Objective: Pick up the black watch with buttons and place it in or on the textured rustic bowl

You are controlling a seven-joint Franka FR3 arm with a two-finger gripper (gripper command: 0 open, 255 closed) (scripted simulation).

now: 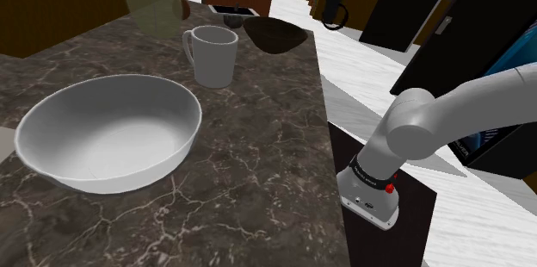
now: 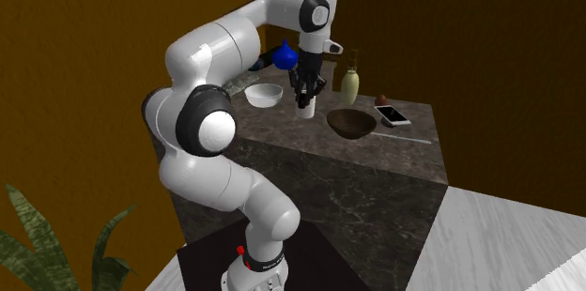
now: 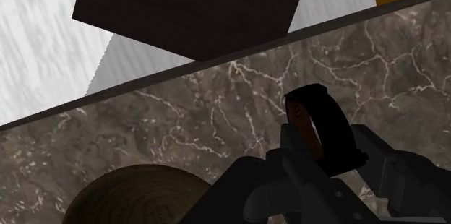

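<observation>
above the dark marble counter (image 2: 282, 125), in the second exterior view, the black gripper (image 2: 306, 98) hangs just left of the brown textured bowl (image 2: 352, 123). its 2 fingers (image 3: 249, 181) are closed on the black watch (image 3: 327, 127), whose band stands as an upright loop with a reddish inner face, held off the marble. the bowl's rim lies near the fingers in the wrist view. past the watch the counter's straight edge (image 3: 217, 67) runs across, with the black stand (image 3: 181, 13) and white floor (image 3: 43, 42) beyond it. in the shoulder view a big white bowl (image 1: 108, 136) sits at the near left and a white mug (image 1: 213, 56) stands farther back. bare marble lies open from them to the counter's right edge.
</observation>
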